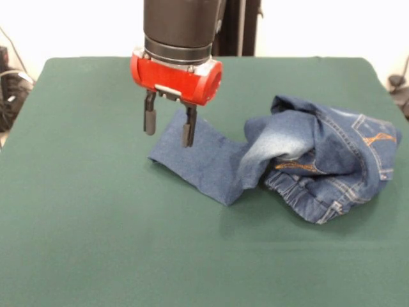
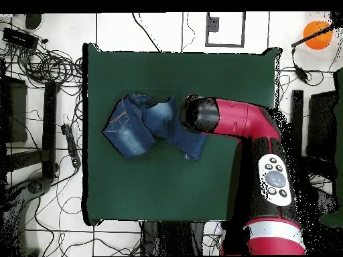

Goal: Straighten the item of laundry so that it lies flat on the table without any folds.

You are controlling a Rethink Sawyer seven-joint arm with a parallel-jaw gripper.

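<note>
Dark green felt-covered table (image 1: 96, 256) carries crumpled blue denim jeans (image 1: 319, 166) at three o'clock; red-and-black gripper (image 1: 169, 130) hovers unclenched, empty, over one flat leg; a shallow pinch could drag fresh folds

I see the table (image 1: 96, 224) w/ matt green felt-like cloth, smooth, no sheen. Jeans (image 1: 319, 160) are blue denim, woven and matt, faded pale patches, orange stitching; the bunched part at 3 o'clock looks rumpled, the flat leg toward 9 looks even. Gripper (image 1: 168, 128): glossy red plastic housing, dull black fingers. Arm (image 2: 241, 120) shell glossy red, dark matt wrist.
</note>
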